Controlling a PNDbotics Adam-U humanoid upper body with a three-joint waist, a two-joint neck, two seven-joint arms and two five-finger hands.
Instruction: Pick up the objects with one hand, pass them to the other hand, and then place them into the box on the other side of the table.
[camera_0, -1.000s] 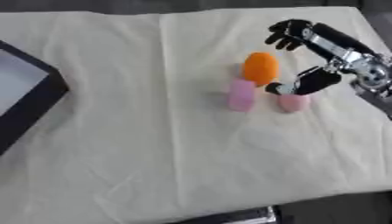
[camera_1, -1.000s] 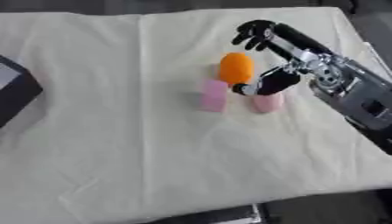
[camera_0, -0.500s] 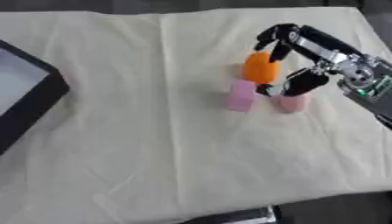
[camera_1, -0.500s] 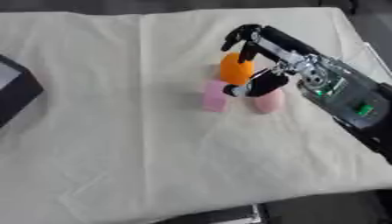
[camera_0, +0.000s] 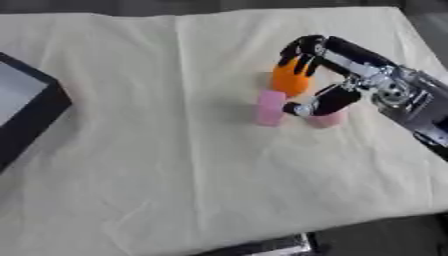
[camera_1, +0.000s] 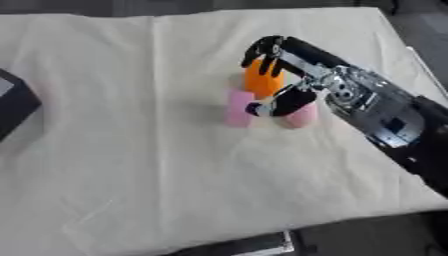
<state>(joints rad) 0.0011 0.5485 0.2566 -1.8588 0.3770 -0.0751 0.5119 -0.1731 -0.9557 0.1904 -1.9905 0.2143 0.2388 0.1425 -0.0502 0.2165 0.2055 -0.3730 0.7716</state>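
Note:
An orange rounded object (camera_0: 289, 81) stands on the cream cloth right of centre. My right hand (camera_0: 313, 55) reaches in from the right, its fingers curled down over the top of the orange object and its thumb (camera_0: 325, 102) low beside it. A pink block (camera_0: 269, 107) lies just in front of the orange object, and a second pink piece (camera_0: 328, 119) sits partly under the thumb. The black box (camera_0: 26, 117) with a pale inside is at the left edge. My left hand is nowhere in either view.
The cream cloth (camera_0: 175, 170) covers the table, with wrinkles near the front. The table's front edge (camera_0: 262, 245) shows at the bottom, and its right edge lies behind my right arm (camera_1: 385, 115).
My right hand has moved left and down from beside the objects, and its fingers have come over the orange object. The objects have stayed in place.

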